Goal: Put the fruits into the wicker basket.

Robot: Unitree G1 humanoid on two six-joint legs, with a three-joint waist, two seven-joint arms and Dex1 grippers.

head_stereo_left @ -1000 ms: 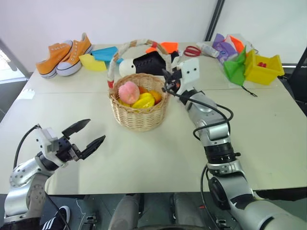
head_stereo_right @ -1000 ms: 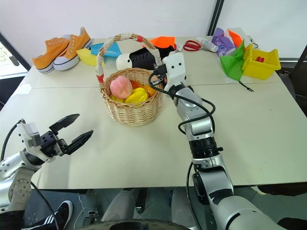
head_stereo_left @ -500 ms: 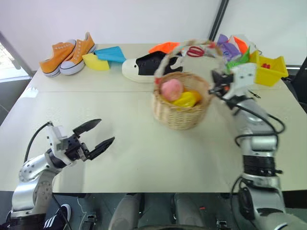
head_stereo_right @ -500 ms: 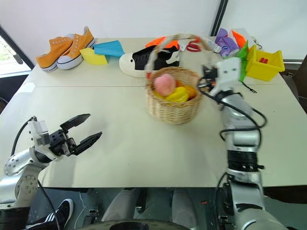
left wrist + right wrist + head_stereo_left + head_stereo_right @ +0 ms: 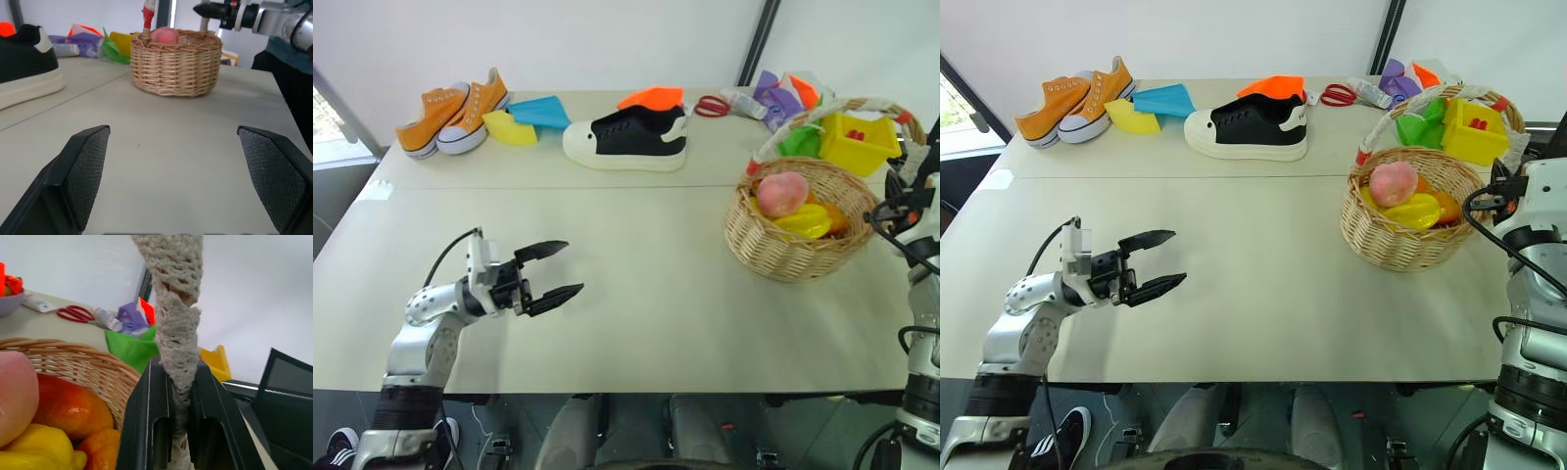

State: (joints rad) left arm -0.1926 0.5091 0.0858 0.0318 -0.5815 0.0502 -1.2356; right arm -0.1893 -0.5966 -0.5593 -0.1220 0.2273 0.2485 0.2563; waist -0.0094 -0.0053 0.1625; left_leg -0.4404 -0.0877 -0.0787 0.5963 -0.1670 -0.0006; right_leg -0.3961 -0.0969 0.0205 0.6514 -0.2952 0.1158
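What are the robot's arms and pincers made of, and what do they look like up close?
Each arm is built of rounded silver-grey metal segments joined by black rings, with loose black cables looping alongside. The left gripper has two black pointed fingers with finely textured pads and a white block behind them. The right gripper has smooth black fingers.

The near half of the table [image 5: 636, 323] lies bare, giving wide passage between the left gripper [image 5: 558, 272] and the wicker basket [image 5: 793, 245] at the right. Along the far edge stand obstacles: orange sneakers [image 5: 450, 113] far left, a black shoe [image 5: 626, 142] at centre, and a yellow box [image 5: 857, 142] just behind the basket, leaving little room there.
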